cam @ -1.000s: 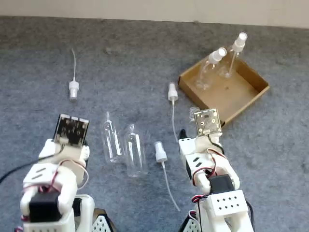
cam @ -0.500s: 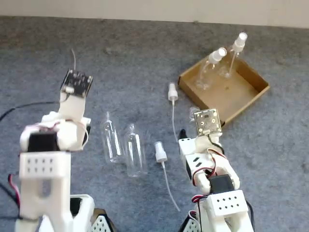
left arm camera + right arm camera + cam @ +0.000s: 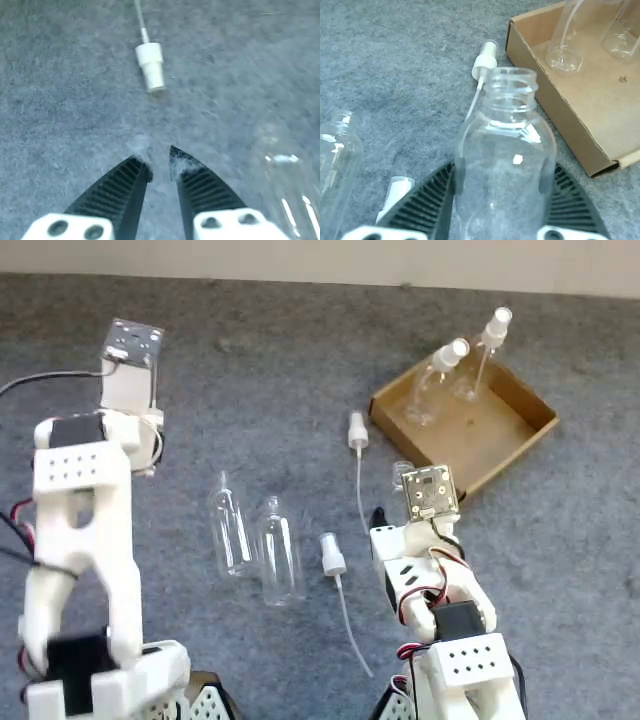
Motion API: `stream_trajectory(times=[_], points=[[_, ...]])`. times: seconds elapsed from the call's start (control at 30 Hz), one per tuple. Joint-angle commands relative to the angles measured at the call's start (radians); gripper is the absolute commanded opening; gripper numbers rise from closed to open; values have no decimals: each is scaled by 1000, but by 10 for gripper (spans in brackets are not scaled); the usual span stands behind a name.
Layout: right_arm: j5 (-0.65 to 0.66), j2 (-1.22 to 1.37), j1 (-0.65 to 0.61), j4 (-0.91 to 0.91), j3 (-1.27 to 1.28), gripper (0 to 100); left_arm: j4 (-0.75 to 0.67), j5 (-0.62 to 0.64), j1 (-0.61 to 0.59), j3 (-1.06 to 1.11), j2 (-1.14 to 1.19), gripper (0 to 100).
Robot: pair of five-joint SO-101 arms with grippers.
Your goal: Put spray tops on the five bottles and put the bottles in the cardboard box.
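Note:
My right gripper [image 3: 502, 200] is shut on an upright clear bottle [image 3: 505, 145] with an open neck, just in front of the cardboard box [image 3: 520, 445]. Two bottles with spray tops [image 3: 437, 378] [image 3: 482, 355] stand in the box. Two more bare bottles [image 3: 230, 527] [image 3: 281, 552] lie at mid-table. Loose spray tops [image 3: 357, 430] [image 3: 332, 555] lie between them and the right arm. My left gripper [image 3: 157, 162] hangs open by a narrow gap, with nothing in it, just short of a third spray top [image 3: 150, 73] at the far left.
The left arm [image 3: 85, 465] stands tall over the left side of the grey carpet [image 3: 250, 360]. The box's near wall [image 3: 545, 100] is close beside the held bottle. A blurred clear bottle [image 3: 292, 172] lies near the left gripper.
The left arm has reached forward from its folded pose, to just short of the spray top at the far left. The right arm and its bottle have not moved.

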Motion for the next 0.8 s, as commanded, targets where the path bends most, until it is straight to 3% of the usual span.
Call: stream_trajectory(times=[0.0,0.77], points=[[-3,-18,4,-24,-8,192,-58,0,-47,-145,157,125],[-2,-18,4,-24,-8,192,-207,0,-41,-720,880,147]])
